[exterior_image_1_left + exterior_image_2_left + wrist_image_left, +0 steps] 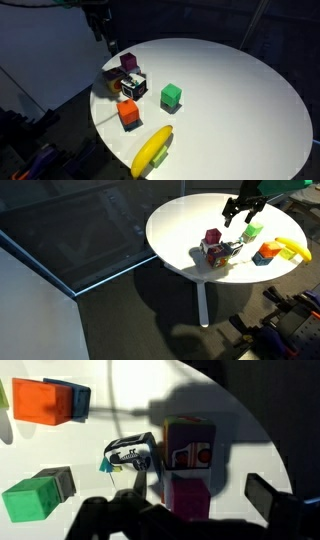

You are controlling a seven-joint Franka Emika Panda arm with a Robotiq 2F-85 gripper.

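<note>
The gripper (240,218) hangs over the table (240,90), jaws spread wide and empty. Nothing is grasped yet. Nearest below it, at the table's ten o'clock, sits the purple block (129,62), just beside the black-and-white cube (135,86) — the green block (171,95) lies at the cube's three o'clock.

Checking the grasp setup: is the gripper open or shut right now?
Open. In an exterior view the gripper hangs over the table, its jaws standing well apart with nothing between them.
</note>
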